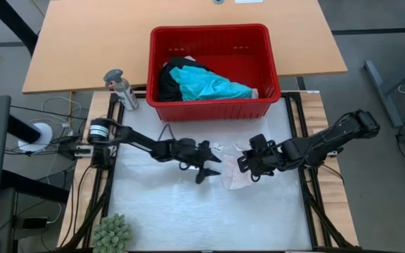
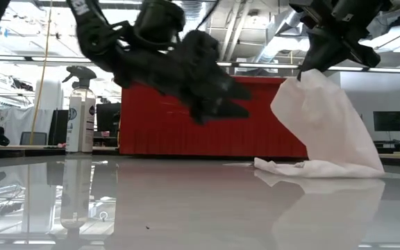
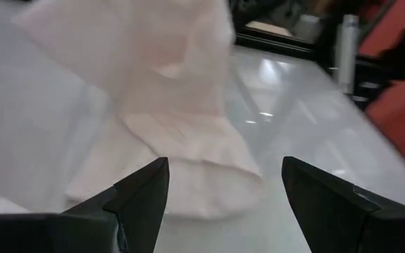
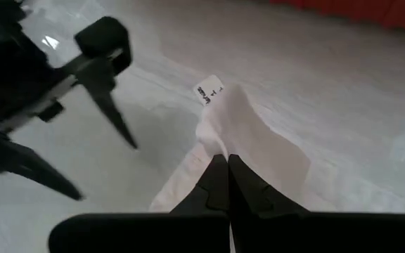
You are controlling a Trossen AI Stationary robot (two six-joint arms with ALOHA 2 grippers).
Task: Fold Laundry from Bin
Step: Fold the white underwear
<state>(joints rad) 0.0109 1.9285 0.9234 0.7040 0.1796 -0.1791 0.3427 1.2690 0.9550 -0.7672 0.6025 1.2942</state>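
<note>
Covering the near half of the scene, the pale glossy counter point(image 1: 188, 211) is seen with 2 dark arms reaching in from either side. At its far edge the red bin point(image 1: 215, 105) is set, and black clothing point(image 1: 169, 81) and a turquoise shirt point(image 1: 213, 86) are piled inside it. Just beside the bin's left corner a spray bottle point(image 1: 121, 88) is stood upright. At the counter's near left corner a small green plant point(image 1: 111, 233) is placed. Near the middle of the counter, a small pale pink-white piece point(image 2: 328, 132) is lifted by one corner, its lower part trailing on the surface. That corner is pinched by the right claw point(image 4: 227, 163), whose fingers are pressed together on the cloth. Just beside it, apart from the cloth, the left claw point(image 3: 223, 190) is held above the surface with fingers spread wide.
</note>
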